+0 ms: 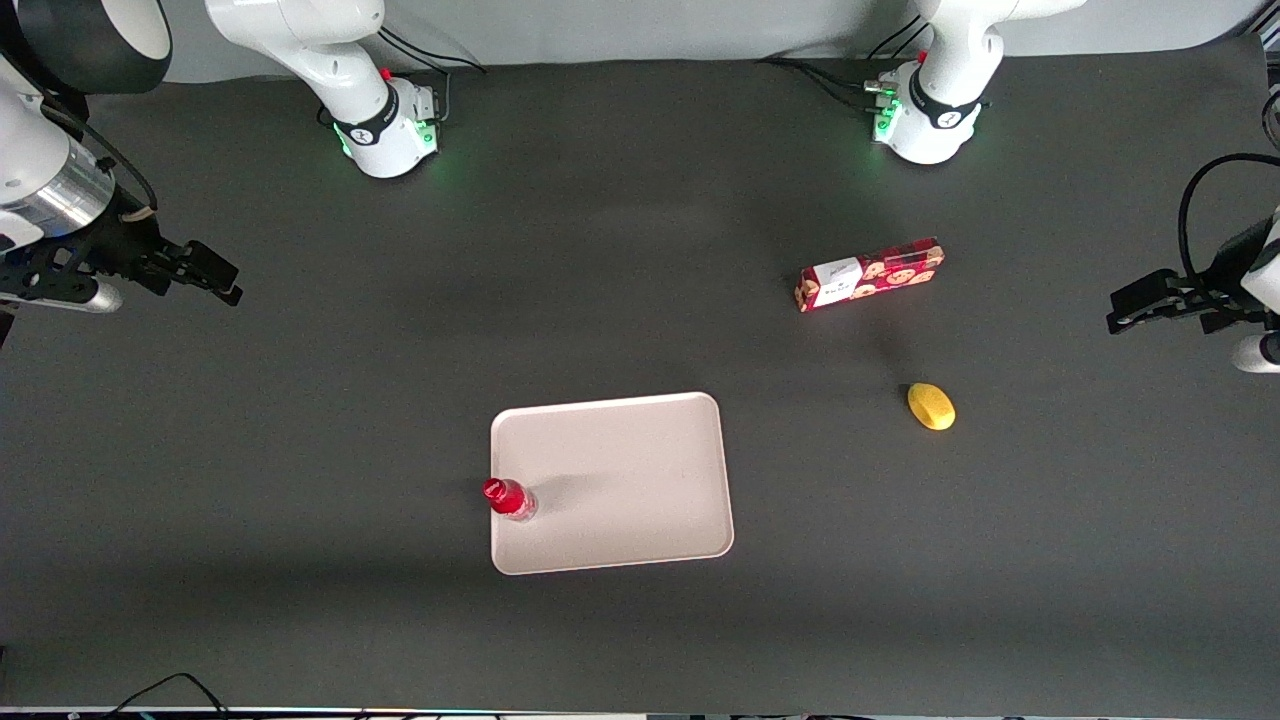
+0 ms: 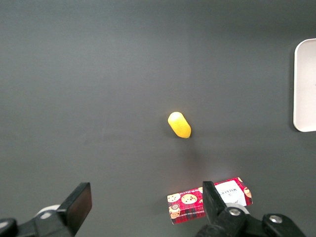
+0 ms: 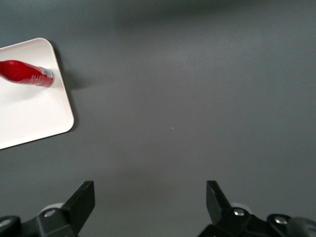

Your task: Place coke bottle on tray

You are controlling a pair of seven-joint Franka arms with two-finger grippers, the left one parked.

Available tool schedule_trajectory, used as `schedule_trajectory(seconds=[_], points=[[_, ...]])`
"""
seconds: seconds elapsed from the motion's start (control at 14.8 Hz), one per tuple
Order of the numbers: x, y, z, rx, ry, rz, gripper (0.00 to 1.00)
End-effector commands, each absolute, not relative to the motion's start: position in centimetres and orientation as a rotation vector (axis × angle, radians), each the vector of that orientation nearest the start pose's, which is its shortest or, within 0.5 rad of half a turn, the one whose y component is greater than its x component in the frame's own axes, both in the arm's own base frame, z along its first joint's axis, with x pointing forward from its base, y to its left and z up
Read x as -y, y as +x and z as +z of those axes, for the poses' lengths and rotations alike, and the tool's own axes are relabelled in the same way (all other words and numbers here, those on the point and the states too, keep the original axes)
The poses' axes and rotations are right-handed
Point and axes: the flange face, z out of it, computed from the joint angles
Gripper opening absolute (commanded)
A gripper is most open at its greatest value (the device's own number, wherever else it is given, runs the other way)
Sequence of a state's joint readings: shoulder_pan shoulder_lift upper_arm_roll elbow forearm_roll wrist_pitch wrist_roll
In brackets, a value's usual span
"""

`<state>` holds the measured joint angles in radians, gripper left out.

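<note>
The gripper (image 1: 225, 280) hangs above bare dark surface (image 1: 300, 400) at the working arm's end, well apart from everything else. Its two black fingers (image 3: 84, 200) stand wide apart with nothing between them, and only grey matting shows below them in the right wrist view.

Nearer the front camera and toward the middle of the surface lies the tray (image 1: 640, 480), a pale pinkish-white rectangle with rounded corners and a low rim. The coke bottle (image 1: 509, 497) stands upright in it, right against the rim on the edge that faces the working arm's end. It is the only thing in the tray. The bottle shows a red cap, a red body and a silvery base; its logo cannot be read from either view.

Toward the parked arm's end, well apart from the tray, a red patterned box (image 1: 869, 274) lies flat on the surface, farther from the front camera than the tray. It carries round biscuit pictures and a white label panel with dark lettering too small to read with certainty. A small yellow oval object (image 1: 931, 406) lies near the box, closer to the front camera, apart from it.
</note>
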<state>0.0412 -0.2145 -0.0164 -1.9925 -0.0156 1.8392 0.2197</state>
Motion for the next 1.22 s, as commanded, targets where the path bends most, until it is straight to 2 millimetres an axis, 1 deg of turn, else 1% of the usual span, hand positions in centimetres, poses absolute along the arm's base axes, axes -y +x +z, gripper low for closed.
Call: schedule_trajectory(seconds=[0.0, 0.07, 0.14, 0.2, 0.34, 0.41, 0.47, 0.61, 0.88, 1.02, 1.15], points=[[0.5, 49.8, 56.3, -0.212, -3.078, -0.123, 1.00], [0.9, 49.9, 57.7, -0.160, -3.037, -0.152, 1.00], [1.7, 49.9, 59.1, -0.127, -3.029, -0.162, 1.00], [2.0, 49.8, 60.6, -0.126, -3.031, -0.149, 1.00], [2.2, 50.2, 62.1, -0.120, -3.041, -0.129, 1.00], [2.2, 50.2, 63.0, -0.121, -3.044, -0.154, 1.00], [2.2, 50.2, 63.4, -0.122, -3.044, -0.161, 1.00], [2.0, 49.7, 63.4, -0.110, -3.046, -0.115, 1.00], [2.3, 49.6, 63.5, -0.113, -3.059, -0.110, 1.00], [2.4, 49.9, 63.0, -0.114, -3.068, -0.099, 1.00], [2.7, 50.6, 62.0, -0.101, -3.125, -0.085, 1.00]])
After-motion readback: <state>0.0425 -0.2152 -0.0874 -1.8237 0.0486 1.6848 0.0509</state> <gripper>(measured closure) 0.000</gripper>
